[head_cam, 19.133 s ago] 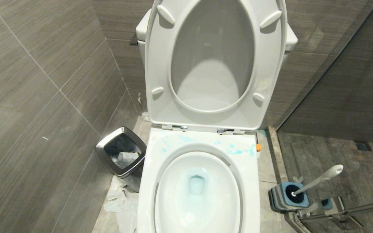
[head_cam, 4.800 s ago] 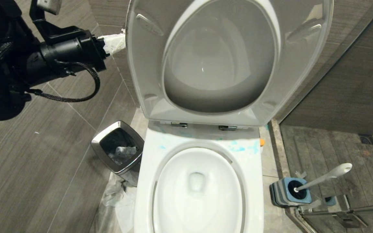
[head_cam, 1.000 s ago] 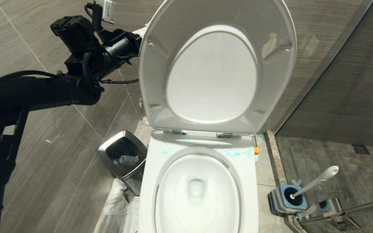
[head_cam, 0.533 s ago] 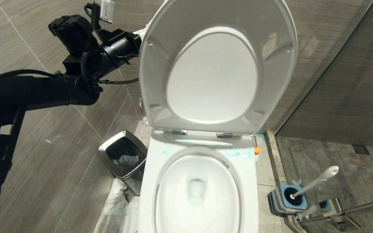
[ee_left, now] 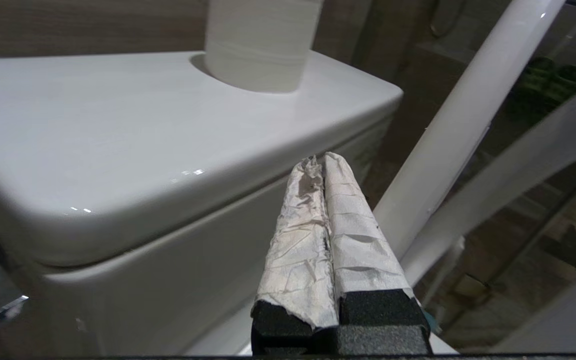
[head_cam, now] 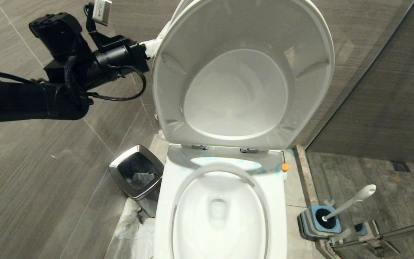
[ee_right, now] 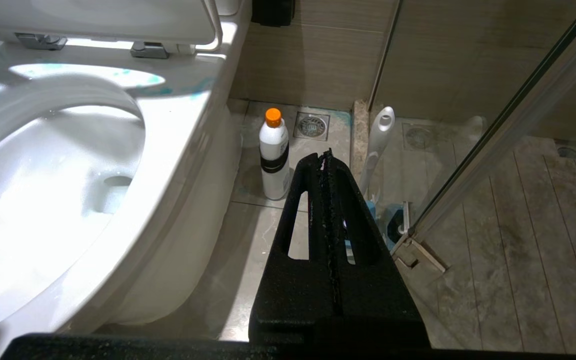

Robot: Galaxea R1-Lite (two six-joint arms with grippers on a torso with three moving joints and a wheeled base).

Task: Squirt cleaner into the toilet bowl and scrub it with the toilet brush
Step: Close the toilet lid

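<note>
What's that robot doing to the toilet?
The robot's left claw, shut with its taped tips together, is up behind the raised seat and lid, by the tank. The right claw is shut and empty. The toilet brush sits in its holder on the floor, untouched.

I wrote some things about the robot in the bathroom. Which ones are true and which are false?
1. The toilet brush sits in its holder on the floor. True.
2. The left gripper is wide open. False: its paper-wrapped fingers are pressed together, holding nothing.
3. A roll of toilet paper stands on the tank. True.
4. The right gripper holds the white bottle with the orange cap. False: the bottle stands on the floor beside the toilet bowl, and that gripper is shut and empty.
5. The small steel bin is on the brush's side. False: it is on the opposite side.
</note>
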